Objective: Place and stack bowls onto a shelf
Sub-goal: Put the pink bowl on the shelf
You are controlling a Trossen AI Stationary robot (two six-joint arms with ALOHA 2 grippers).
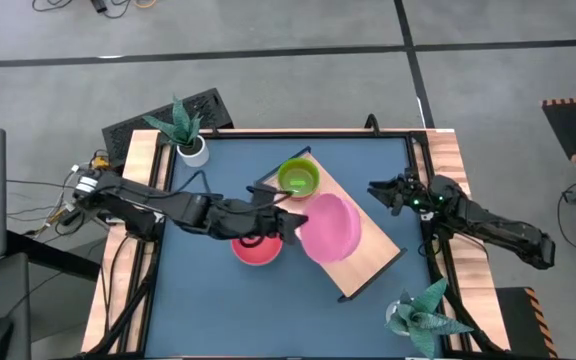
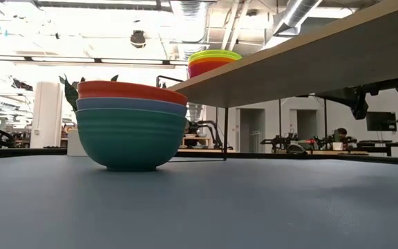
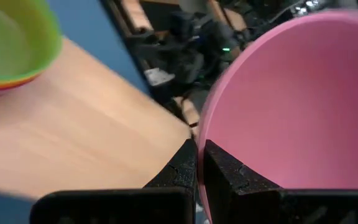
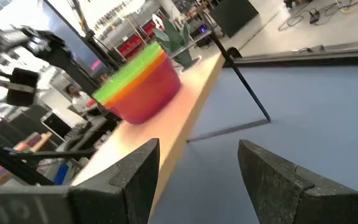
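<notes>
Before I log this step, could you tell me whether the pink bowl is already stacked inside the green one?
No, the pink bowl is held over the shelf beside the green bowl.

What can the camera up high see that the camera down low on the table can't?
Only the high view shows the left claw pinching the rim of the big pink bowl over the shelf, and two plants. Only the low view shows the teal bowl and blue bowl under the red one. Both show that stack, the shelf and the green-topped stack.
</notes>
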